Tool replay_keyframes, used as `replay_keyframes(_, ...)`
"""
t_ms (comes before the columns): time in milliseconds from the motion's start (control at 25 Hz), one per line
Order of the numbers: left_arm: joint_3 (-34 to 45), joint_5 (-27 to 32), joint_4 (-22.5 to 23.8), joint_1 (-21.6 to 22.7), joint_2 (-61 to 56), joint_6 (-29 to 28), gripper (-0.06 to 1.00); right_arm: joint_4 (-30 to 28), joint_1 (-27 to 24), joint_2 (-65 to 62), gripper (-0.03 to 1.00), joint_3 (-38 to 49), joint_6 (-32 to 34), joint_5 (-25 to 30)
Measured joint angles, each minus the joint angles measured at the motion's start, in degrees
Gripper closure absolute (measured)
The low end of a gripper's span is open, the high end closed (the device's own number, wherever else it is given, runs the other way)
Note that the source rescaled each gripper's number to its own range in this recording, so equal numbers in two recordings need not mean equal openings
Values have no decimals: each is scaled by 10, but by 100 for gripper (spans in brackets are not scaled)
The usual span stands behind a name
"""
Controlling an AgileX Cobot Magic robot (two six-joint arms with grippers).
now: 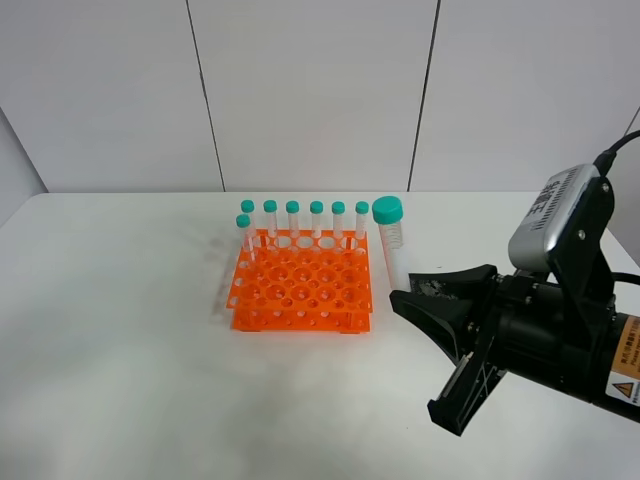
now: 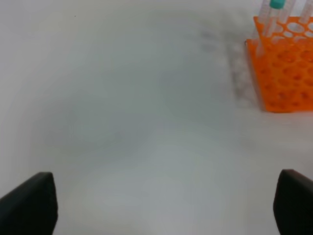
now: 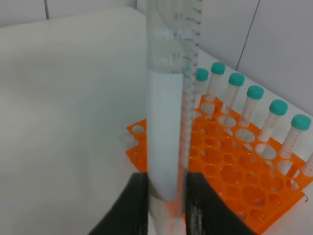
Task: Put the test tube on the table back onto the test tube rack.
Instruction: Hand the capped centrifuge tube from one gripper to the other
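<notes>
My right gripper (image 1: 398,298) is shut on the lower end of a clear test tube (image 1: 392,245) with a teal cap. It holds the tube upright, just right of the orange test tube rack (image 1: 300,285) and above the white table (image 1: 130,340). In the right wrist view the tube (image 3: 171,122) stands between the two black fingers (image 3: 129,205), with the rack (image 3: 230,181) behind it. Several alike tubes (image 1: 293,218) stand in the rack's back row and left side. My left gripper (image 2: 164,205) is open and empty over bare table, and the rack (image 2: 286,73) is far from it.
White wall panels (image 1: 310,90) rise behind the table's far edge. The right arm's dark body and camera housing (image 1: 560,290) fill the right front of the exterior high view. The left arm does not show in that view.
</notes>
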Motion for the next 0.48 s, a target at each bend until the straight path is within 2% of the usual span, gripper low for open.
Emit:
replay_keyframes(80, 0, 0, -1, -28, 0, 3, -1, -2, 0, 0, 97, 0, 1, 0)
replay_keyframes(320, 0, 0, -2, -220, 0, 18, 0, -3, 0, 0, 97, 1, 2, 0)
replay_keyframes(480, 0, 0, -3, -292, 0, 22, 0, -4, 0, 1, 97, 1, 0, -6)
